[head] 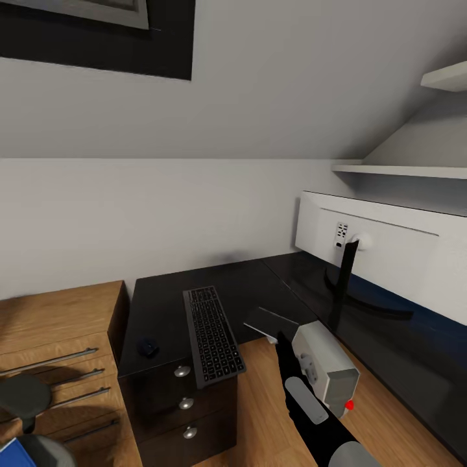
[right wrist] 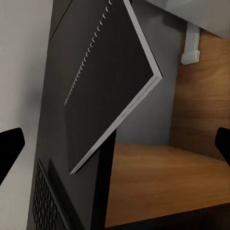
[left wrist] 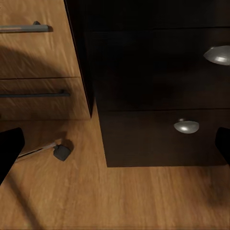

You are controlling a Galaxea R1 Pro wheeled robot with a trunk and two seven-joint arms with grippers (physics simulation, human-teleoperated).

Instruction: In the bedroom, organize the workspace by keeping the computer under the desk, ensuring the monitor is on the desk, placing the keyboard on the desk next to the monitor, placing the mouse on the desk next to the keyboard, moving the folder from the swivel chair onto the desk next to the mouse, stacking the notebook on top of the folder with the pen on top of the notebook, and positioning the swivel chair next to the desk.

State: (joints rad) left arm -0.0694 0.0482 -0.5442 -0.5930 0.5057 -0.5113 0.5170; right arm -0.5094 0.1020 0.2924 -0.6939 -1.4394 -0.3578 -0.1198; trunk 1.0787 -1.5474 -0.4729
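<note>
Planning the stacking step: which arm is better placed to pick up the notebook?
Right, probably. Its claw is open facing the notebook overhanging the desk edge; the left claw points at the drawers near the floor.

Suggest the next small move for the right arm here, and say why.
Probably lower the right gripper onto the notebook and close. The fingers sit wide apart with nothing between them, and the notebook juts past the desk edge beside the keyboard, so its overhanging corner looks easy to pinch.

A home bedroom workspace: sloped ceiling, black desk [head: 162, 311] with keyboard [head: 212, 336] and monitor [head: 389, 259], wooden drawer unit [head: 58, 331]
</note>
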